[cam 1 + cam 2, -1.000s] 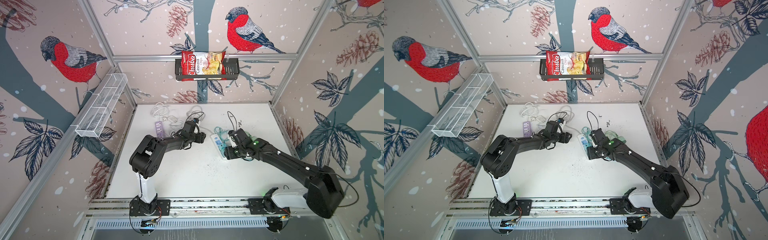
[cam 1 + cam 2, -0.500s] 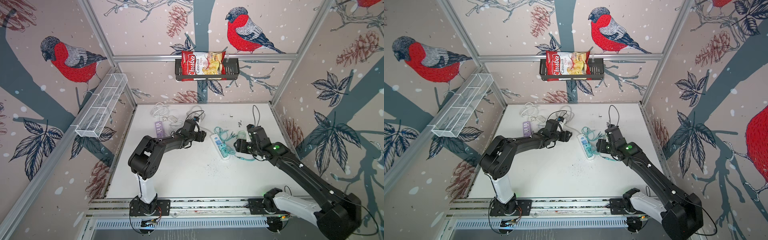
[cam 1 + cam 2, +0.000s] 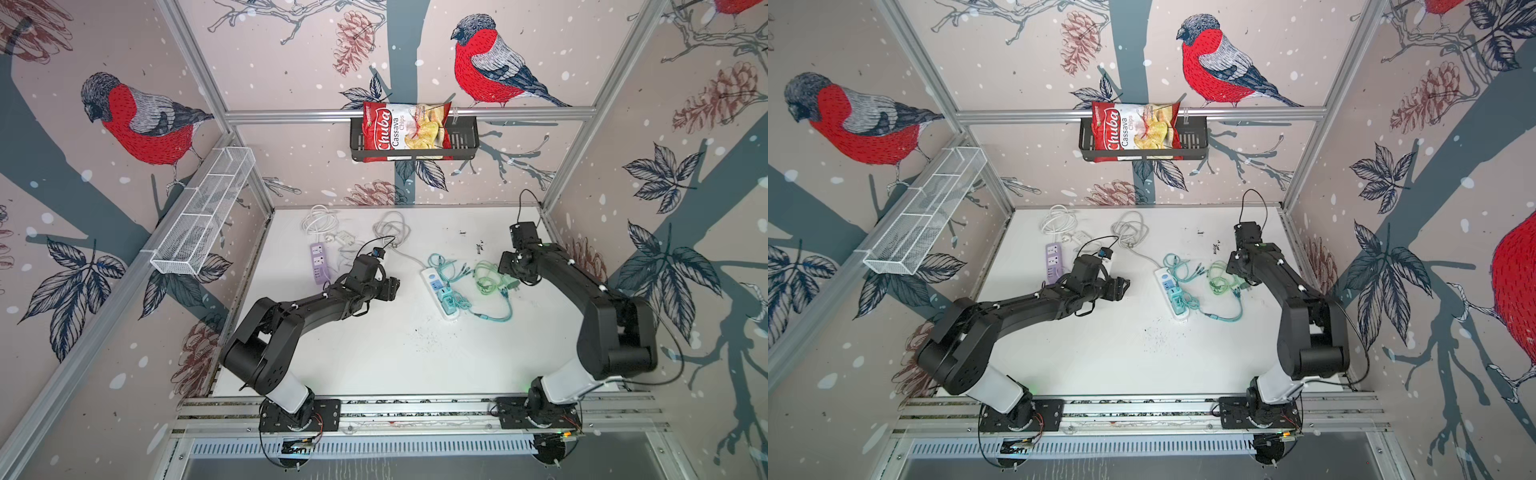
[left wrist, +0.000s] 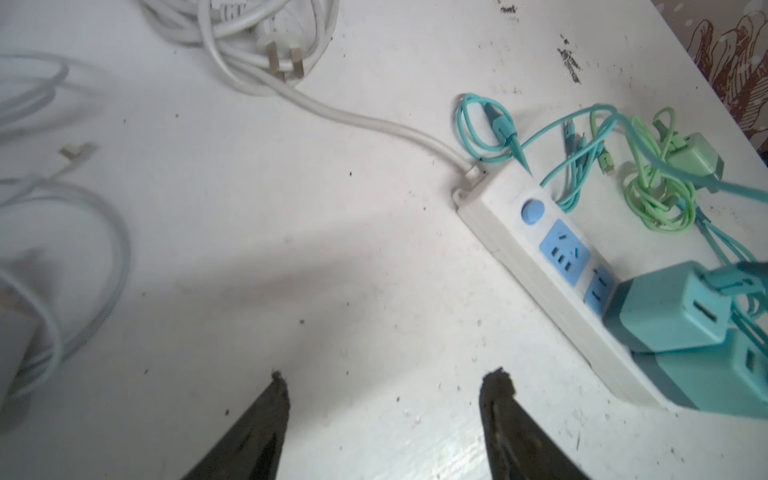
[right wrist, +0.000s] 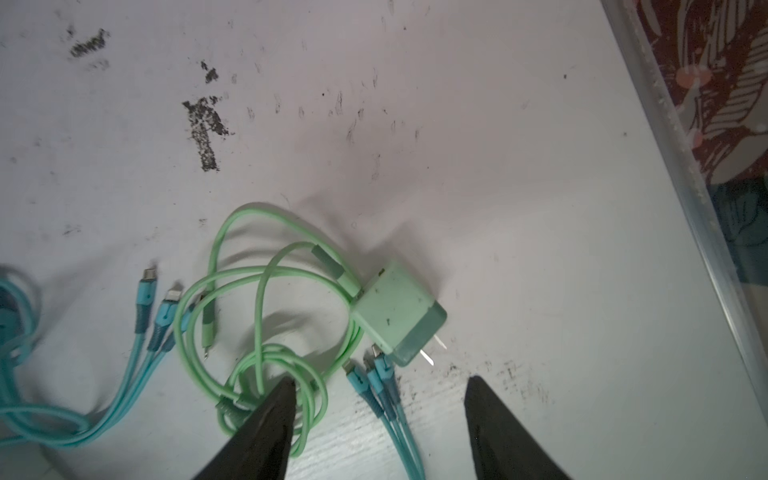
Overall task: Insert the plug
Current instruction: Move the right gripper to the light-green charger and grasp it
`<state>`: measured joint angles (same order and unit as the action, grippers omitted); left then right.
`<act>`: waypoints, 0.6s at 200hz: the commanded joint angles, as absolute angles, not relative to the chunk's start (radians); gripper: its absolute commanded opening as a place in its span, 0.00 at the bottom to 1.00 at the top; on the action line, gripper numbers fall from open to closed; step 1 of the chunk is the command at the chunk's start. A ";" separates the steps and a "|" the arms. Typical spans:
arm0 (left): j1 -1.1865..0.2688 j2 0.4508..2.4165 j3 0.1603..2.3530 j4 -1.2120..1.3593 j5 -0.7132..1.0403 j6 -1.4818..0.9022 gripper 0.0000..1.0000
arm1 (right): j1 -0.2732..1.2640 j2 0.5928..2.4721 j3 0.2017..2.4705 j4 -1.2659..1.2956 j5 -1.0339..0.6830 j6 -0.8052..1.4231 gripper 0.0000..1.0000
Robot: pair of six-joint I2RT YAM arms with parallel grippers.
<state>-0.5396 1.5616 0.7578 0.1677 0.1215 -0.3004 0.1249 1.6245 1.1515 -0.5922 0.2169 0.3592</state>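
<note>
Both grippers hang over the table with fingers apart and empty: the left gripper left of the white strip, the right gripper just by the green plug. That plug lies loose, right of the strip. A teal plug sits in the strip's near end. Farther back lie white cords.

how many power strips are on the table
2: the purple power strip lies at the back left, the white power strip mid-table with teal chargers plugged in. None looks hidden.
</note>
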 commanded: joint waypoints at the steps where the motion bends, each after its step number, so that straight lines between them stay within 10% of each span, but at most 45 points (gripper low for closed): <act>1: -0.540 1.519 0.717 0.151 0.088 -0.317 0.72 | 0.117 1.683 1.210 -0.644 0.257 0.266 0.65; 120: -0.540 1.469 0.704 0.125 0.066 -0.316 0.72 | 0.110 1.815 1.248 -0.669 0.219 0.169 0.65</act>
